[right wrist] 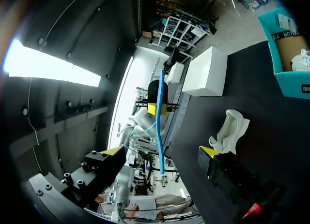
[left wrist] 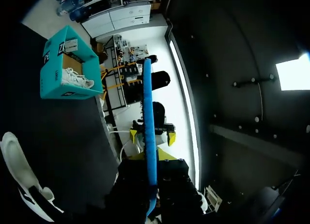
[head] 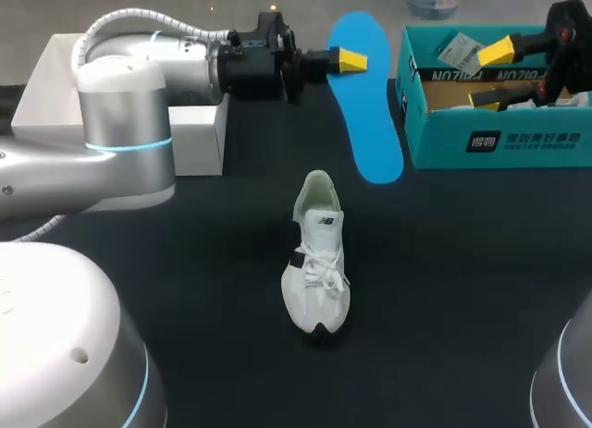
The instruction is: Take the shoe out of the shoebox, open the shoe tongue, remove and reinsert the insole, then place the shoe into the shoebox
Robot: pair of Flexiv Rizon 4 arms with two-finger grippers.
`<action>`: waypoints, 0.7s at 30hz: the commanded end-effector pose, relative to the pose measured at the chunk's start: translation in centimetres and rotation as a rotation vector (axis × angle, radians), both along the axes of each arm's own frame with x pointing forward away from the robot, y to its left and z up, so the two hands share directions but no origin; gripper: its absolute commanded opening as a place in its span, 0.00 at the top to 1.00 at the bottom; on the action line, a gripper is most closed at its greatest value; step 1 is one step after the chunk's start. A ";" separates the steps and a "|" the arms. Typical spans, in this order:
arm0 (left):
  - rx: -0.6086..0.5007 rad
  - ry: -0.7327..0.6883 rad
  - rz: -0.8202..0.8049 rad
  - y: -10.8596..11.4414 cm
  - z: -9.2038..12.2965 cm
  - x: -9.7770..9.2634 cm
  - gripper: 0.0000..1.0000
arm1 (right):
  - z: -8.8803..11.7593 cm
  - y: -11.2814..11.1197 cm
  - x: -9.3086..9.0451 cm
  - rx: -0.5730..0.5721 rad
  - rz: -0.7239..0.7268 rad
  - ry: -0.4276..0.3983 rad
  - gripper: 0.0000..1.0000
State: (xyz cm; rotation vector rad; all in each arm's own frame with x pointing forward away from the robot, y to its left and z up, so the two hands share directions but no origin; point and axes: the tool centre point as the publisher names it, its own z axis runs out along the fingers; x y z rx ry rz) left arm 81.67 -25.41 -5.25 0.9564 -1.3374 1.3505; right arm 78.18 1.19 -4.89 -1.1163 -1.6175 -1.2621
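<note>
Black table (head: pixel 185 289): shoebox (head: pixel 499 137) walls mostly hide 1 boxed shoe (left wrist: pixel 75 79).

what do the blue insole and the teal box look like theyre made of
The flat blue insole: probably foam, matte; edge-on it is thin and slightly bowed. The teal rectangular shoebox: likely cardboard, matte printed outside, plain brown showing lower down inside.
</note>
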 end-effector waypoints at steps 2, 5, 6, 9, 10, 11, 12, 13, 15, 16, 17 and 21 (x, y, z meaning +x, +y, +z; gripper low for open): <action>-0.019 0.042 0.024 -1.9 -0.2 0.9 1.00 | 0.1 2.6 0.8 -0.043 0.051 0.012 0.00; -0.032 0.050 0.051 -2.8 0.1 1.1 1.00 | -0.1 3.7 0.9 -0.034 0.056 0.011 0.00; -0.037 0.048 0.057 -3.1 0.2 1.2 1.00 | -0.2 4.1 1.0 -0.035 0.056 0.014 0.00; -0.046 0.038 0.067 -4.1 0.4 1.2 1.00 | -0.3 4.9 1.1 -0.036 0.057 0.025 0.00; -0.043 0.024 0.077 -4.4 0.4 1.2 1.00 | -0.3 5.1 1.1 -0.037 0.056 0.029 0.00; -0.049 0.029 0.076 -4.6 0.4 1.1 1.00 | -0.4 5.1 1.1 -0.038 0.039 0.041 0.02; -0.056 0.031 0.076 -4.7 0.4 1.0 1.00 | -0.4 5.1 1.2 -0.034 0.021 0.043 0.12; -0.063 0.027 0.087 -4.9 0.4 1.0 1.00 | -0.4 5.1 1.3 -0.029 0.007 0.045 0.23; -0.069 0.026 0.093 -5.1 0.5 1.0 1.00 | -0.4 4.9 1.4 -0.039 -0.019 0.051 0.47; -0.070 0.027 0.092 -5.2 0.5 1.0 1.00 | -0.4 4.9 1.5 -0.038 -0.025 0.054 0.51; -0.079 0.028 0.105 -5.3 0.6 1.0 1.00 | -0.4 4.8 1.5 -0.043 -0.040 0.057 0.52; -0.086 0.038 0.116 -5.4 0.8 1.2 1.00 | -0.4 4.7 1.6 -0.039 -0.082 0.064 0.55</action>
